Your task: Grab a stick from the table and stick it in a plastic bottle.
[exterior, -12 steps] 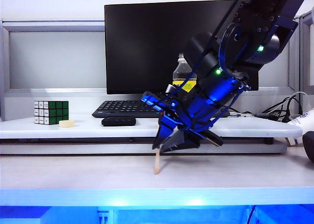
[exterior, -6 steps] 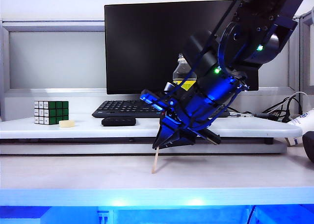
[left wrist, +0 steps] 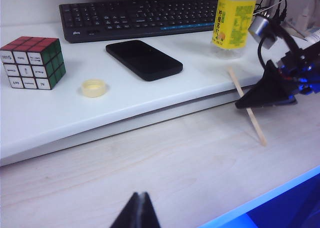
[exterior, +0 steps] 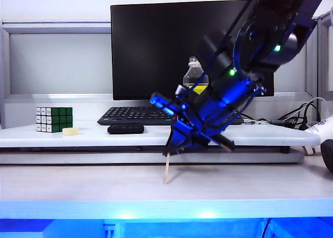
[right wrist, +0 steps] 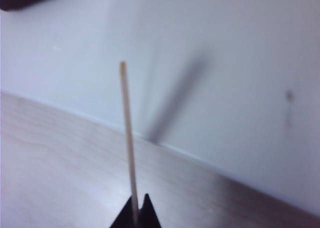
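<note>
Right gripper [exterior: 174, 150] jaws have just pinched onto the stick [exterior: 166, 171], now tilted with its low end on the counter [exterior: 78, 188], so lift and carry to the plastic bottle [exterior: 195, 76] on the shelf comes next; left gripper [left wrist: 138, 210] idle, jaws pressed together.

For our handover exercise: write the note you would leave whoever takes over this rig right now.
Right gripper: shut on the stick, low over the table in front of the shelf; the stick hangs tilted, its lower end at or just above the table.
Left gripper: shut, holding nothing, low over the near table.
Bottle: upright on the shelf beside the keyboard, behind the right gripper, apparently uncapped.
Done: stick grabbed.
Left: carry it to the bottle and push it into the neck.
</note>
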Robot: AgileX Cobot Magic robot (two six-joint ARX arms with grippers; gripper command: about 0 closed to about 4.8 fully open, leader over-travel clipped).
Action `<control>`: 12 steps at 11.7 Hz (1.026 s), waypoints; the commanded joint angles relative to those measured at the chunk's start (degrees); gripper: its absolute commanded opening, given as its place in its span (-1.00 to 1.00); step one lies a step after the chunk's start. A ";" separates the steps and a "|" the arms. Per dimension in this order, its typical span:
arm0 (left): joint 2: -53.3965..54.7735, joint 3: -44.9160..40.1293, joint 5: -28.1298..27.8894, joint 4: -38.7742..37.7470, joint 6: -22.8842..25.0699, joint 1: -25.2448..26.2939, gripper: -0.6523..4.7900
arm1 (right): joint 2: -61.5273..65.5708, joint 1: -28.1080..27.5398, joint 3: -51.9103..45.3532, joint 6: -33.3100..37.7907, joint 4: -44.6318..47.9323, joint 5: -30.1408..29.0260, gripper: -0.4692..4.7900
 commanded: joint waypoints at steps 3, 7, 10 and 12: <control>0.04 0.15 0.94 -0.74 0.00 0.04 -0.78 | -5.57 0.07 0.50 -4.39 1.77 -0.76 -0.86; 0.04 0.13 0.94 -0.68 0.02 0.04 -0.78 | -10.73 0.07 1.68 -7.80 2.05 0.13 -0.86; 0.04 0.13 0.94 0.44 0.00 0.04 -0.78 | -12.94 0.02 5.68 -13.22 1.57 1.22 -0.86; 0.04 0.13 0.94 2.12 -0.04 0.07 -0.78 | -13.03 0.00 9.60 -14.38 1.40 1.64 -0.86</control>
